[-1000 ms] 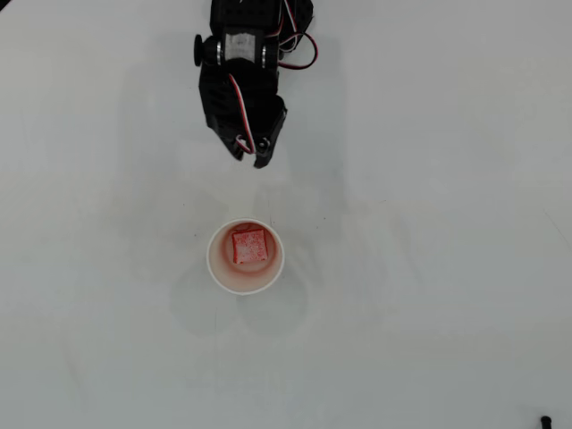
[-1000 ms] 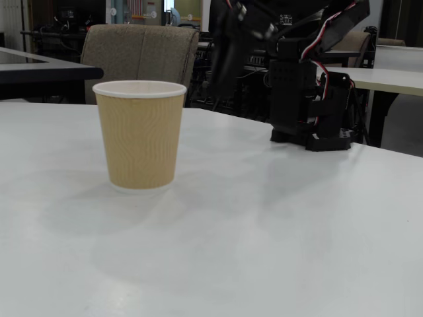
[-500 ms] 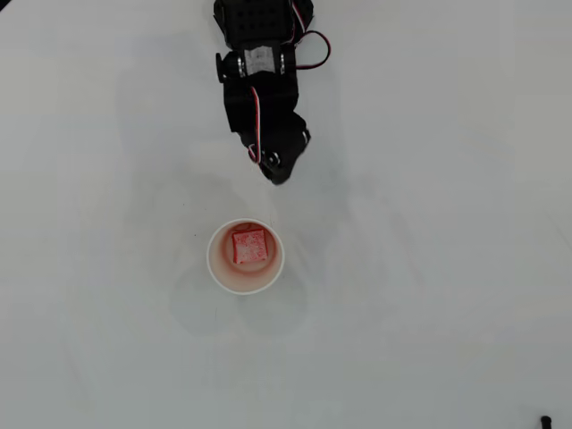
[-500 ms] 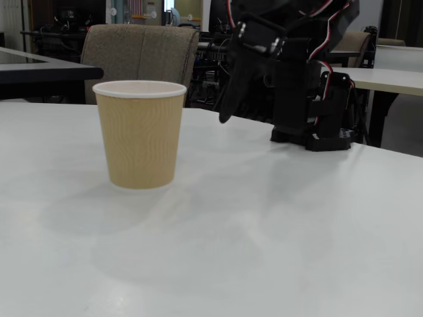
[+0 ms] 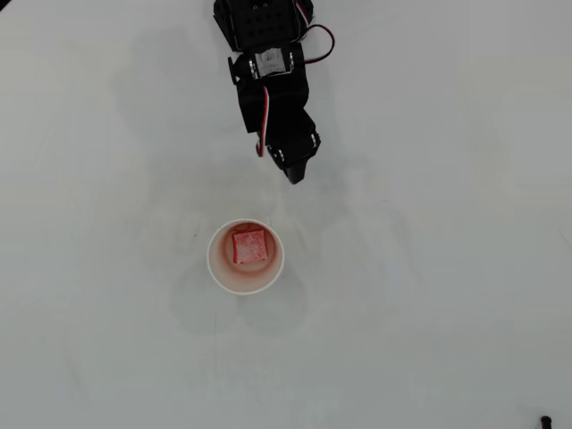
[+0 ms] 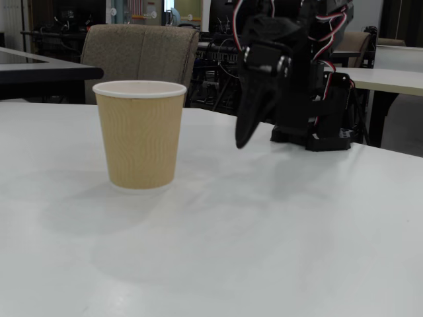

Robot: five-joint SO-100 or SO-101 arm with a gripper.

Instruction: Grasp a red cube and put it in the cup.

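Observation:
The red cube (image 5: 249, 245) lies inside the cup (image 5: 217, 268), seen from above in the overhead view. In the fixed view the cup (image 6: 140, 135) stands upright with a tan ribbed outside and white rim, and the cube is hidden inside it. My black gripper (image 5: 293, 177) hangs above the table behind the cup, apart from it, with its fingers together and empty. In the fixed view the gripper (image 6: 243, 142) points down, to the right of the cup and just above the table.
The arm's base (image 6: 317, 135) stands on the white table behind the gripper. A small dark object (image 5: 545, 420) lies at the bottom right corner in the overhead view. Chairs and tables stand beyond the far edge (image 6: 142, 53).

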